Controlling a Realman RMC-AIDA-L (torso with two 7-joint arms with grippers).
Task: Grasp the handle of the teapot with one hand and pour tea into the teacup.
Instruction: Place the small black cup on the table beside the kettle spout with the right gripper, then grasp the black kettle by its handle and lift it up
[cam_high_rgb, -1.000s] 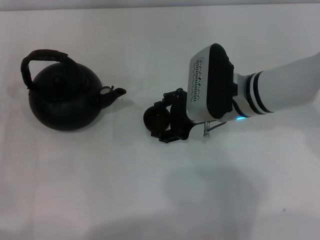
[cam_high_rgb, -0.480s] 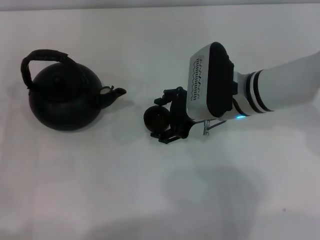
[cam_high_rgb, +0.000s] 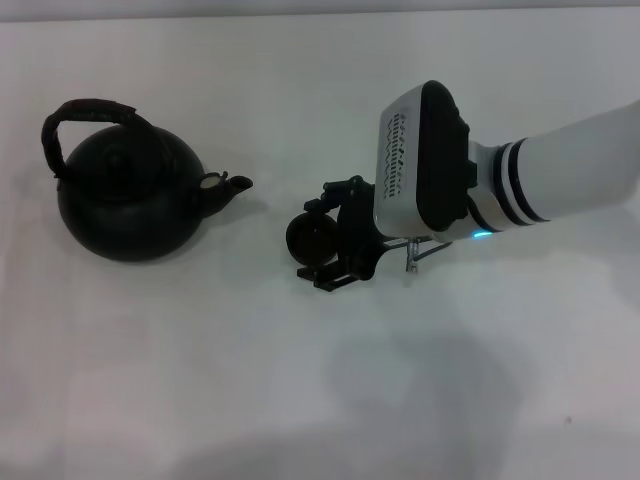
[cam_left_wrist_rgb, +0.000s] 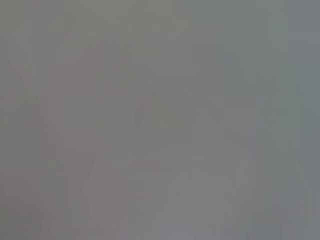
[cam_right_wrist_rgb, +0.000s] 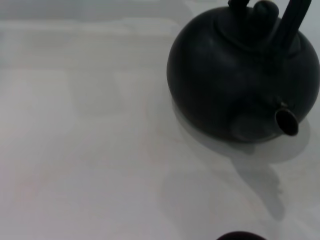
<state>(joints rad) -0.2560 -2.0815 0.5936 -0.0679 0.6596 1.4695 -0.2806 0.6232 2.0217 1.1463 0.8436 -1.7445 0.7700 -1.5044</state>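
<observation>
Teapot (cam_high_rgb: 125, 205) sits on the white worktop (cam_high_rgb: 300, 380) at the robot's left, squat and matte black, its stubby spout (cam_high_rgb: 228, 187) pointing toward the middle of the surface. Its arched handle (cam_high_rgb: 85, 118) rises over the knobbed lid and nothing is touching it. The teacup (cam_high_rgb: 312, 236) stands well apart from the pot, out beyond the spout, small, round and dark. The right hand (cam_high_rgb: 322, 238) reaches in from the robot's right on a white arm, and its two black fingers (cam_high_rgb: 345, 190) sit on either side of the cup, close against it; whether they are pressing on it or only bracketing it cannot be told. From the right wrist view the teapot fills the far part of the scene, spout mouth open toward the camera, while only the rim of the teacup (cam_right_wrist_rgb: 241, 235) shows at the picture's edge. The left wrist view shows only a blank grey blur, and the left hand appears nowhere.
</observation>
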